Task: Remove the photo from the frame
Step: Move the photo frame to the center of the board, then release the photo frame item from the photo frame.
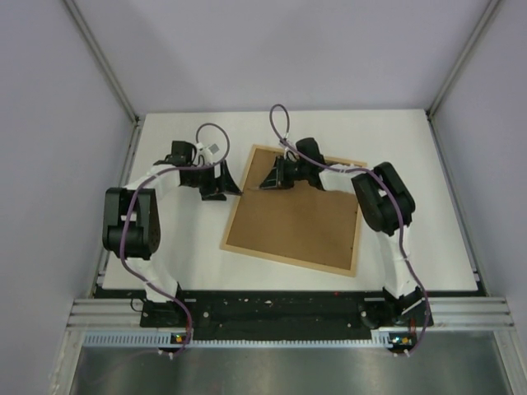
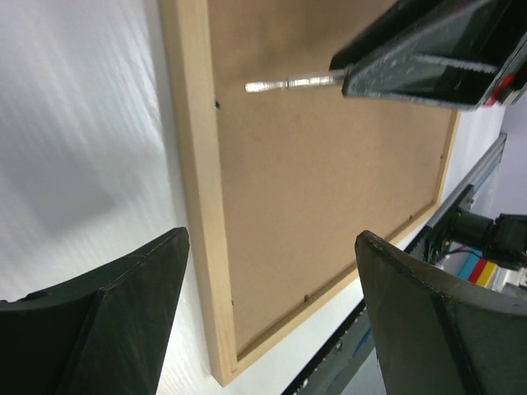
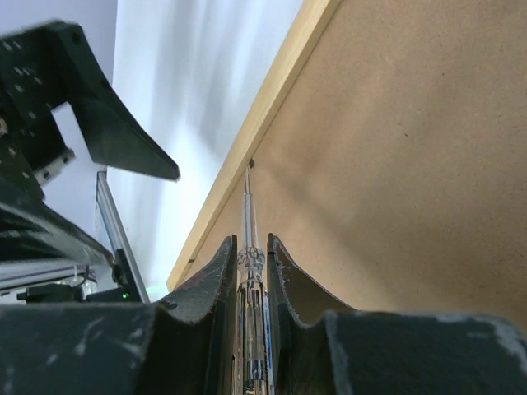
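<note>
Face down at the centre of the top view, the frame (image 1: 284, 257) shows only its brown board (image 1: 296, 222), which hides the photo. The left gripper (image 2: 273, 237) gapes at its left border. The wrist views show the right gripper (image 3: 251, 247) clamping a screwdriver (image 3: 247, 206), its tip at the border's inner edge.

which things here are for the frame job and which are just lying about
For the job:
frame, back side up
brown backing board
screwdriver, gripped in the right tool, tip at the frame's inner edge
left tool, open by the frame's edge

Just there:
white table
purple cables
</note>
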